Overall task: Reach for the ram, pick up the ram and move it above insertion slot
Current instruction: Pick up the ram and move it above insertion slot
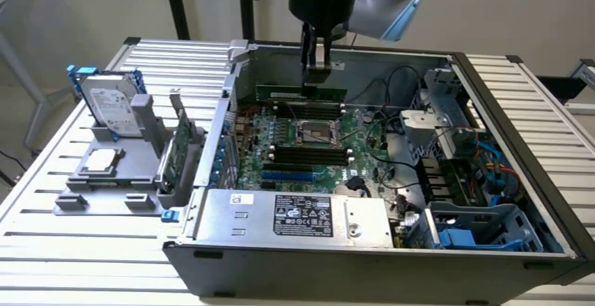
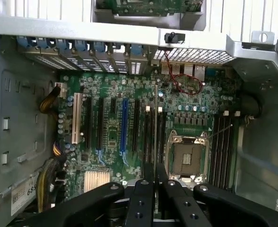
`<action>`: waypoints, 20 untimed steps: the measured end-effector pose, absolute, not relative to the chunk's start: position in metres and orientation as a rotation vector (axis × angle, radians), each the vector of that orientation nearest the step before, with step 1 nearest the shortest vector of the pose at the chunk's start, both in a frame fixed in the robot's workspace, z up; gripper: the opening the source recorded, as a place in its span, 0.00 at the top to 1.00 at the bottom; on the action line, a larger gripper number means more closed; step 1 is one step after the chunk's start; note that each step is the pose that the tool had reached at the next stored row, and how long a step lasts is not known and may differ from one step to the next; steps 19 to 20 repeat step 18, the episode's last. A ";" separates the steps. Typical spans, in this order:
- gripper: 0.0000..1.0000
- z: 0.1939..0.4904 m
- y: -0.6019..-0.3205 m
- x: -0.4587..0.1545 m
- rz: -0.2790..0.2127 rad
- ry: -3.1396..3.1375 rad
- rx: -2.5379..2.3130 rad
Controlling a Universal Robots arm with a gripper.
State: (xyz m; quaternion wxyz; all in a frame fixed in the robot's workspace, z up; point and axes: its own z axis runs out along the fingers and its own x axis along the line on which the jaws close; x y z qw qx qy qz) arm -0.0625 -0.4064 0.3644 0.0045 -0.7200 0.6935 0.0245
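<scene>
The gripper is closed on the ram, holding it by its upper edge, level and clear of the motherboard. The ram hangs high above the open computer case, over the black memory slots on the near side of the CPU socket.

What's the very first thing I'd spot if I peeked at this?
The open computer case, with its green motherboard lying bare in the middle. Above the board, the black gripper hangs down from the arm, pinching the ram, a thin green stick held level high over the black memory slots. On the exterior view's left, a hard drive stands upright in a grey holder.
</scene>
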 end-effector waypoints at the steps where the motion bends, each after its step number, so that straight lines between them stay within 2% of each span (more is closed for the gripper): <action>1: 0.87 0.363 -0.405 -0.061 0.077 2.173 -2.255; 11: 0.87 0.358 -0.393 -0.051 0.074 2.170 -2.253; 20: 0.87 0.358 -0.393 -0.050 0.074 2.171 -2.253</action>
